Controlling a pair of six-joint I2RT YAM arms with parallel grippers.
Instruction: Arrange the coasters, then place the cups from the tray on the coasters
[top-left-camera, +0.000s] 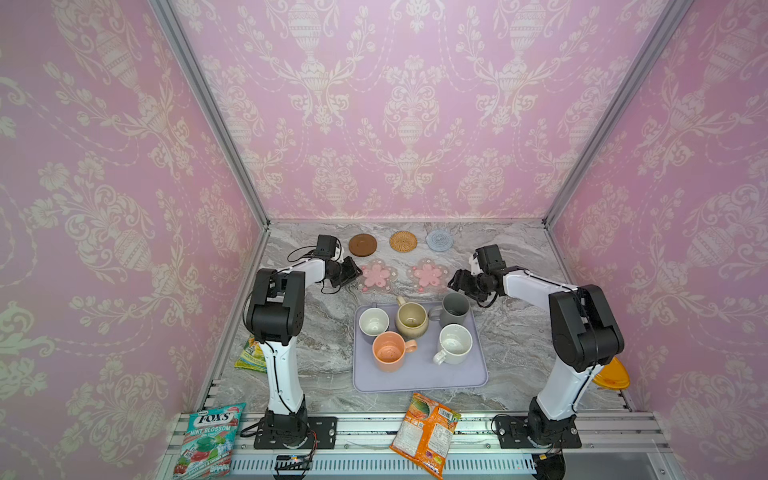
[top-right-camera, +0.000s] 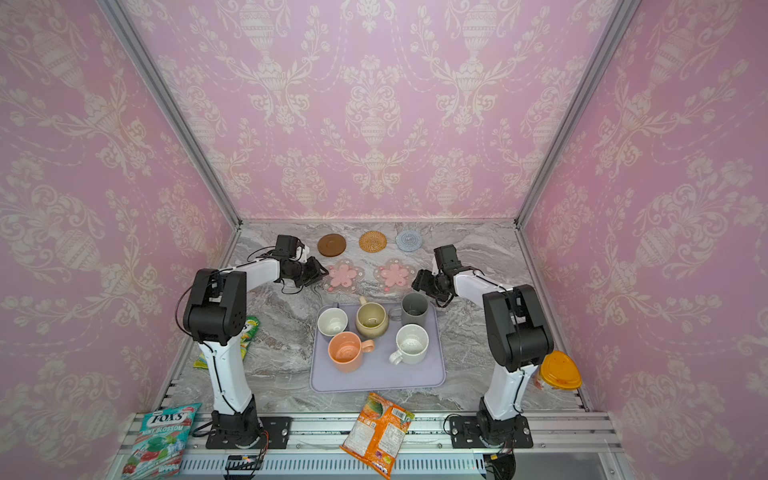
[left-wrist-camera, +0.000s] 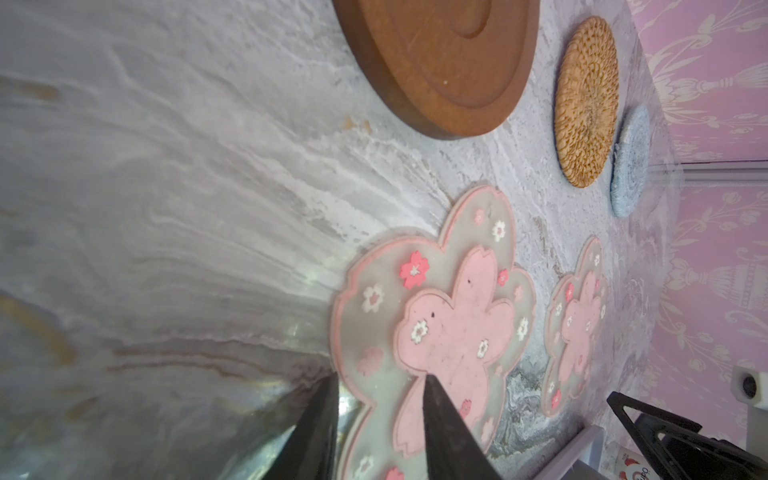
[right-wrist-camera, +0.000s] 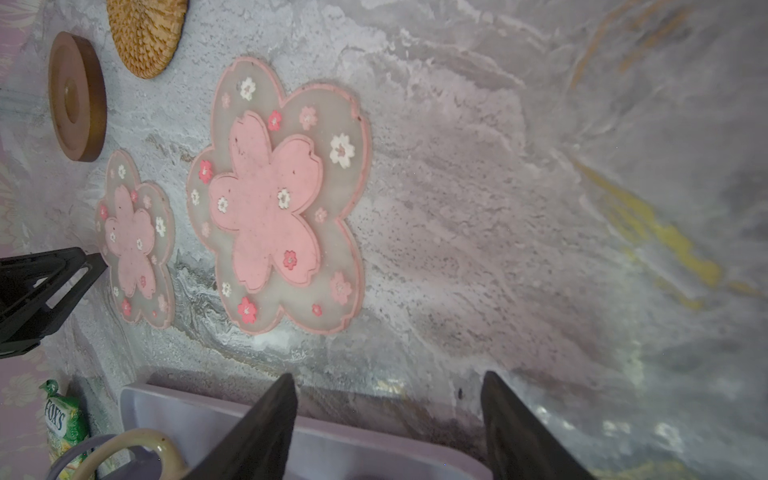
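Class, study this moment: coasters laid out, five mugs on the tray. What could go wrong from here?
1. The peach mug, beige mug and lavender mug stand crowded on the tray; fingers reaching for one may knock a neighbour.
2. The left fingers sit at the edge of a flower coaster; pulling away may drag it out of line.
3. The open right fingers hover near the grey mug and might bump it.

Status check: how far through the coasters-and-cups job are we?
Looks done: five coasters spread apart, brown, rattan and blue in the back row, left flower coaster and right flower coaster in front. In hand: left gripper, jaws apart, at the left flower coaster's edge; right gripper open and empty near the tray. To do: lavender, beige, grey, peach and white mugs all sit on the tray, none on a coaster.
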